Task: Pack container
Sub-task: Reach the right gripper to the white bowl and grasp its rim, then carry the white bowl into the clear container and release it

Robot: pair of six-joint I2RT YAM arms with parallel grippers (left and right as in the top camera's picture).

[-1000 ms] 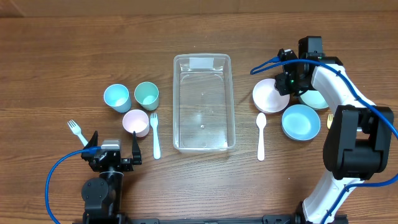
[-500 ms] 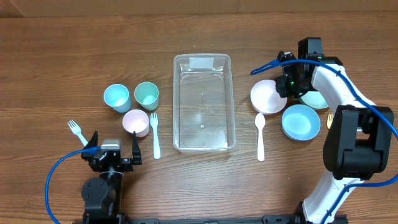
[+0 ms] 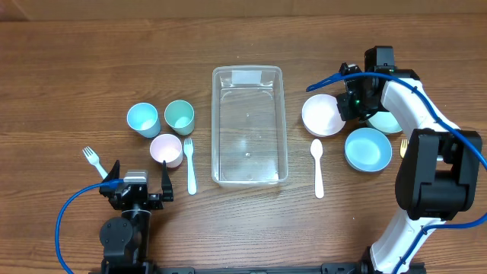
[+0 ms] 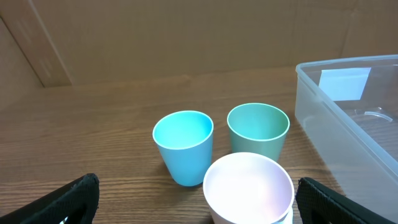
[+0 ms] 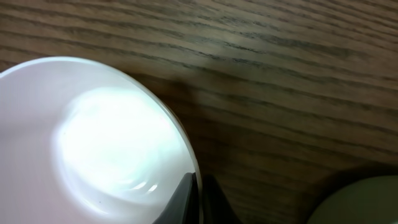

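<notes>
Clamping the white bowl (image 3: 319, 116) rim near the container (image 3: 286, 129) is the right tool (image 3: 345, 111); left tool (image 3: 140, 173) gapes empty.

Clear rectangular container (image 3: 249, 125), upright and empty, at the table's middle

The left arm (image 3: 125, 232) sits folded low over its base, wrist level. Its left gripper (image 3: 140, 171) points forward with the jaws spread wide, and the black fingers (image 4: 71, 199) show at either edge of its wrist view. The right arm (image 3: 430, 144) rises from its base, stretches far forward and bends inward at the wrist. Its right gripper (image 3: 346, 105) is lowered, jaws closed and pinching the rim of a white bowl (image 3: 319, 116).
</notes>
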